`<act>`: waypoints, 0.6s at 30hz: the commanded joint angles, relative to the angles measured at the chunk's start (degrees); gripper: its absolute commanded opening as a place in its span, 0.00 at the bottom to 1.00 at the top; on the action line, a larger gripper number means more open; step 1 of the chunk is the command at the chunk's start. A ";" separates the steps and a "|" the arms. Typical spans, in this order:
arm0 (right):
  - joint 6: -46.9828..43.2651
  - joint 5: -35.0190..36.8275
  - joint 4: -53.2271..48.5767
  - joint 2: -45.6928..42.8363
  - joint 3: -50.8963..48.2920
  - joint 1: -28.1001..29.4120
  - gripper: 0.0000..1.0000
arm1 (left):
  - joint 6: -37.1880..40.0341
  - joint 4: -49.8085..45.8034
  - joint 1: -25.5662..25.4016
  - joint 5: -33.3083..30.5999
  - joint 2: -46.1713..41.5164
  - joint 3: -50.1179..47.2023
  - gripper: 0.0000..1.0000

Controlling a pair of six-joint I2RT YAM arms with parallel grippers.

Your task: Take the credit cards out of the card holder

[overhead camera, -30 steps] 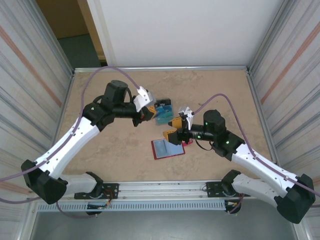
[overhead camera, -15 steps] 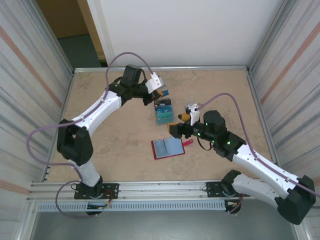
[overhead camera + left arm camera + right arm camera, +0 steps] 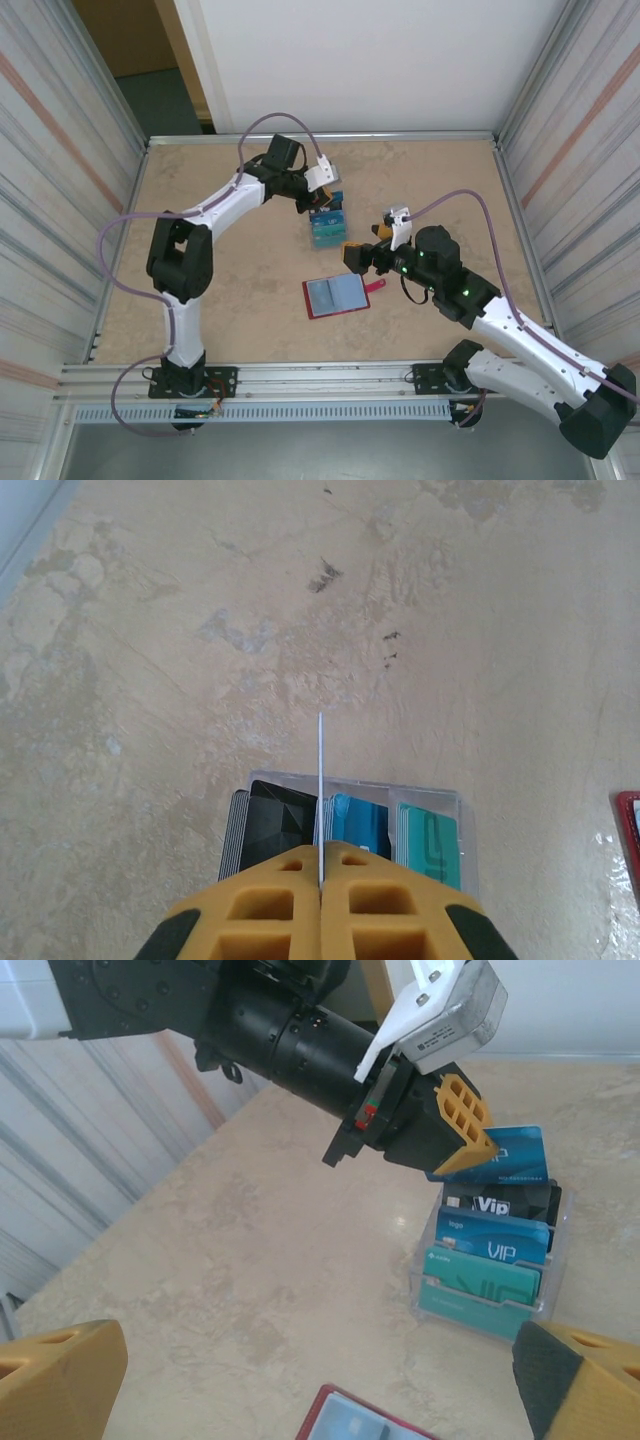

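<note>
The red card holder [image 3: 336, 296] lies open on the table, its pale clear sleeves facing up; its near corner [image 3: 368, 1423] shows in the right wrist view. My left gripper [image 3: 324, 198] is shut on one blue credit card [image 3: 512, 1150], held on edge [image 3: 320, 770] just above a clear rack [image 3: 327, 228]. The rack holds black [image 3: 268, 818], blue [image 3: 362, 820] and teal [image 3: 430, 840] credit cards. My right gripper [image 3: 360, 252] hovers between the card holder and the rack, open wide with nothing between its fingers [image 3: 62, 1380].
Metal rails edge the table, with ribbed walls on the left and right. The card holder's small snap tab [image 3: 377, 285] sticks out to its right. Bare tabletop lies left of the rack and card holder.
My left arm has moved down and to the right, carrying the blue card over the rack. My right gripper has opened wider and drawn back slightly to the right.
</note>
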 commanded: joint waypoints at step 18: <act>2.79 4.07 -1.36 0.15 0.02 0.18 0.99 | 2.80 -3.54 0.26 0.62 6.90 2.37 0.00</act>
